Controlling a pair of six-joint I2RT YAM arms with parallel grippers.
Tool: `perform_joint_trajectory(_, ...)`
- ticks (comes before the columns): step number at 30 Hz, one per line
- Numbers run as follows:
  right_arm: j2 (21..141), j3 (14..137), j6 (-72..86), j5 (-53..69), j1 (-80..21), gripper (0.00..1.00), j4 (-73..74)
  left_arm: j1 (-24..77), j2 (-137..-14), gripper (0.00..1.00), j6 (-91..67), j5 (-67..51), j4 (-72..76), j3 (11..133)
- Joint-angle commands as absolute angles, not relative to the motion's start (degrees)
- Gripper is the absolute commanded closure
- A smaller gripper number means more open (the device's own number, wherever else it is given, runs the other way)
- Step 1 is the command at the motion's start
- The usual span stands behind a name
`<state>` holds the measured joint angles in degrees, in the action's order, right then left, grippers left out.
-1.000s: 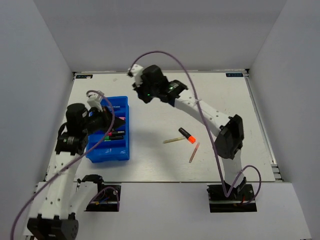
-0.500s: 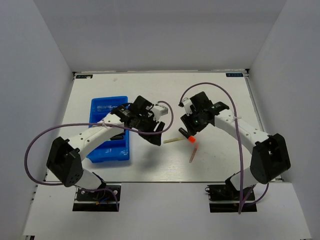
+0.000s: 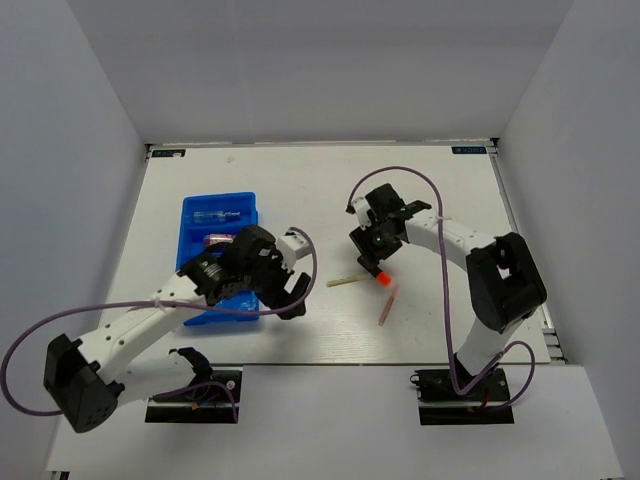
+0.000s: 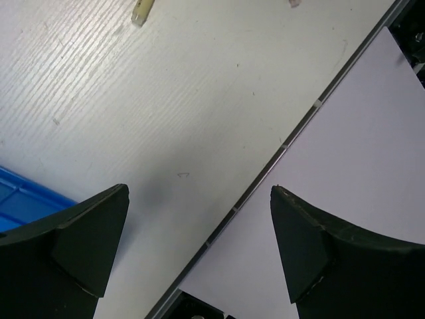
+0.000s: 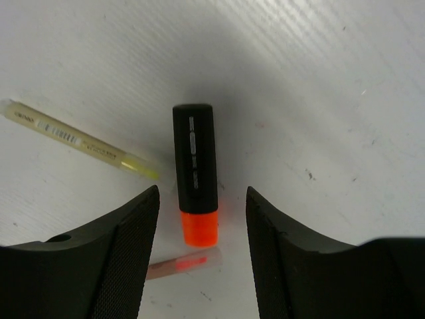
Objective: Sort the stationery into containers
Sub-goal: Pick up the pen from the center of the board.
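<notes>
**Orange highlighter straddled; three pieces left outside the tray**

The orange-ended highlighter (image 5: 194,166) is seen lying flat on the white table (image 3: 440,200), to the right of the blue tray (image 3: 218,197) and well apart from it. A pale yellow stick (image 5: 80,138) lies just beside its black barrel, and a pink stick (image 5: 182,264) lies just past its orange end. Whether either touches it cannot be told.

The right gripper (image 5: 202,193) is held over the highlighter with its jaws apart, one on each side of the barrel. A gap shows on both sides, so nothing is gripped. The left gripper (image 4: 198,199) is spread wide and empty over bare table beside the tray's near right corner.

Inside the tray, a clear pen (image 3: 213,215) and a pink item (image 3: 215,240) can be made out at the far end. The near part is hidden by the left arm. The sorting is therefore judged partly done, with three pieces left on the table. The step in hand is judged to be the pick of the highlighter.
</notes>
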<state>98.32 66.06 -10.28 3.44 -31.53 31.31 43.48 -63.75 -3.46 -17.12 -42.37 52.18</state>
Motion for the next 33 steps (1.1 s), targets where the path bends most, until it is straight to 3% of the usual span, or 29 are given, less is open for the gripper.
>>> perform_joint_trajectory(1,99.4,70.0,-9.0,4.2,-31.5,0.42,28.1,43.9,-58.4,0.03,-5.4,-15.9,-41.5,48.0)
perform_joint_trajectory(29,107.1,66.1,-7.9,-5.1,-34.9,0.46,25.0,43.8,-43.3,0.00,-9.2,-13.6,-44.2,40.0)
perform_joint_trajectory(33,107.1,65.1,-7.9,-6.4,-34.7,0.53,25.5,43.9,-42.1,0.00,-9.7,-13.5,-44.5,39.4)
